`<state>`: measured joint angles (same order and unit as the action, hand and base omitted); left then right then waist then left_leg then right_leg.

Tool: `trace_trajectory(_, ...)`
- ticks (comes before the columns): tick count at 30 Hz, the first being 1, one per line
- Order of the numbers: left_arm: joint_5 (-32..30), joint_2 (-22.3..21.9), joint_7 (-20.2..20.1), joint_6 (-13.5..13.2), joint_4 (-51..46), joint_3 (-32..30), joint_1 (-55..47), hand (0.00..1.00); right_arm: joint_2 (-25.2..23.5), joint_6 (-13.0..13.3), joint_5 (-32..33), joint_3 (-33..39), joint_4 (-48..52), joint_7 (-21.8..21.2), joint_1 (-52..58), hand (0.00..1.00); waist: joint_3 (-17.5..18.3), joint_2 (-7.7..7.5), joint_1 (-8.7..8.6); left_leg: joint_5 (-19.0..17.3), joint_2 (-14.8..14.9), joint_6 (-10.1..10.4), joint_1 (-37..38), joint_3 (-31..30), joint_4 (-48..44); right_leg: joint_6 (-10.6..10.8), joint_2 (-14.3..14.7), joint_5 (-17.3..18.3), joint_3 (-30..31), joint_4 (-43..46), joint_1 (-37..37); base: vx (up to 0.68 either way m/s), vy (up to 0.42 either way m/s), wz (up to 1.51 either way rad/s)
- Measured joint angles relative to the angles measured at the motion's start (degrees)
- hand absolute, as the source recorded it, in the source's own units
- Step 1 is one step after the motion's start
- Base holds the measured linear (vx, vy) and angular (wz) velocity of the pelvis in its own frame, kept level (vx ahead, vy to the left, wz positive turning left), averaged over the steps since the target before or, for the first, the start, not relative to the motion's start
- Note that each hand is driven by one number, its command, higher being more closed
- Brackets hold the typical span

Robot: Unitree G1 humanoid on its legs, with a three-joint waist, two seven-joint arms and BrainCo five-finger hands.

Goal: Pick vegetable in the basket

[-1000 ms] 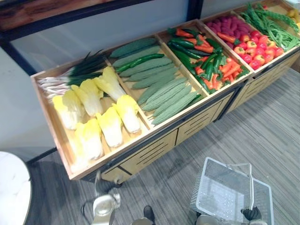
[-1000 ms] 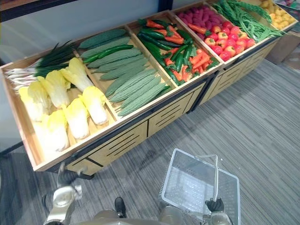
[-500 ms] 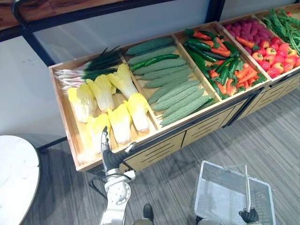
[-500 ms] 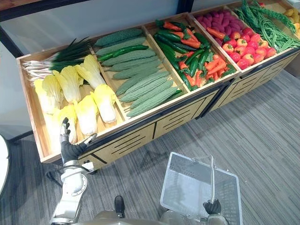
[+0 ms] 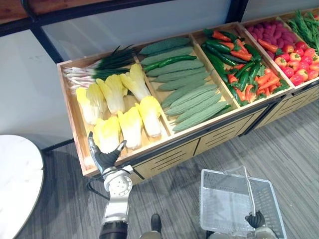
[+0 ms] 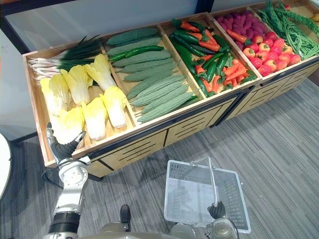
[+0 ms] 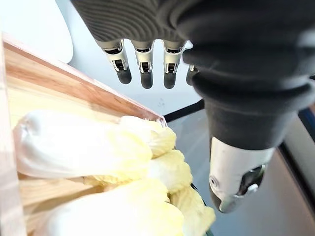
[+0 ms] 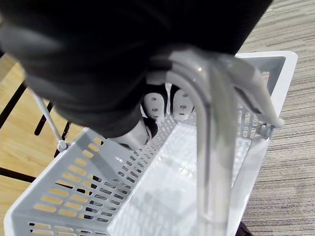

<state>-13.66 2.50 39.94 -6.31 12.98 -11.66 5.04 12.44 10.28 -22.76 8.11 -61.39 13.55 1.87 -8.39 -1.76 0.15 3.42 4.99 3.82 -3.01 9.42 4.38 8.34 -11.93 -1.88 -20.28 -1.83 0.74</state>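
Observation:
A wooden display stand (image 5: 164,144) holds vegetables in bins. Yellow napa cabbages (image 5: 130,125) fill the leftmost bin, with spring onions (image 5: 94,69) behind them. My left hand (image 5: 103,157) is raised at the front edge of that bin, fingers straight and open, just short of the nearest cabbage (image 5: 106,133). In the left wrist view the cabbages (image 7: 88,147) lie just past the fingertips (image 7: 145,78). My right hand (image 5: 256,219) is shut on the handle (image 8: 209,128) of an empty white plastic basket (image 5: 239,199) held low over the floor.
The middle bin holds cucumbers and bitter gourds (image 5: 192,102). Further right lie peppers and carrots (image 5: 239,64), then tomatoes (image 5: 294,62) and green beans (image 6: 286,25). A white round table (image 5: 15,184) stands at the far left. Grey striped carpet (image 5: 299,139) lies in front.
The camera has shifted. My left hand came up from below to the front of the cabbage bin, fingers spread. The basket stays hanging from my right hand.

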Motion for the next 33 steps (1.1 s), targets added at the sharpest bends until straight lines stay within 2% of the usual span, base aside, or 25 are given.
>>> trace_trajectory(4, 0.1, 0.6, 1.5, 1.7, 4.2, -2.8, 1.8, 0.00, 0.0, 0.0, -2.0, -0.3, 0.0, -0.1, -0.7, 1.00, -0.5, -1.08, -0.07, 0.1, 0.0, 0.0, 0.0, -0.3, 0.3, -0.2, 0.1, 0.1, -0.3, 0.0, -0.1, 0.01, -0.006, 0.04)
trace_trajectory(12, 1.5, 5.4, 2.8, 4.5, 15.3, -5.6, 7.2, 0.00, -0.2, 0.2, -2.1, -4.1, 0.0, -0.3, -3.1, 1.00, -2.0, -3.28, -0.09, 0.2, 0.0, 0.0, -0.1, -0.4, 0.5, 0.0, 0.1, 0.0, -0.2, 0.0, 0.1, 0.01, -0.002, 0.00)
trace_trajectory(18, 1.5, 5.8, 4.8, 5.9, 17.4, -5.7, 10.7, 0.00, -0.2, 0.3, -2.0, -5.1, 0.0, -0.3, -5.1, 1.00, -4.0, -3.50, 0.00, 0.8, 0.1, 0.0, -2.0, -0.5, 0.6, -0.3, 0.1, 0.2, 0.0, 0.7, 2.2, 0.00, 0.000, 0.00)
trace_trajectory(20, 1.5, 6.5, 4.9, 6.5, 17.5, -5.8, 12.3, 0.00, -0.2, 0.2, -2.0, -5.9, 0.0, -0.3, -6.6, 1.00, -5.8, -3.62, -0.04, 0.9, 0.2, 0.0, -1.9, -0.4, 0.5, -0.1, 0.2, 0.1, 0.1, 1.0, 2.3, 0.00, 0.000, 0.00)
trace_trajectory(33, 1.3, 6.8, 6.6, 7.2, 17.6, -6.3, 17.7, 0.00, -0.2, 0.6, -1.9, -7.5, 0.0, -0.2, -9.5, 1.00, -8.8, -3.97, 0.08, 0.9, 0.5, 0.0, -2.9, 1.7, 0.5, -0.3, 0.2, 0.2, 2.7, 2.6, 5.4, 0.02, -0.001, -0.08)
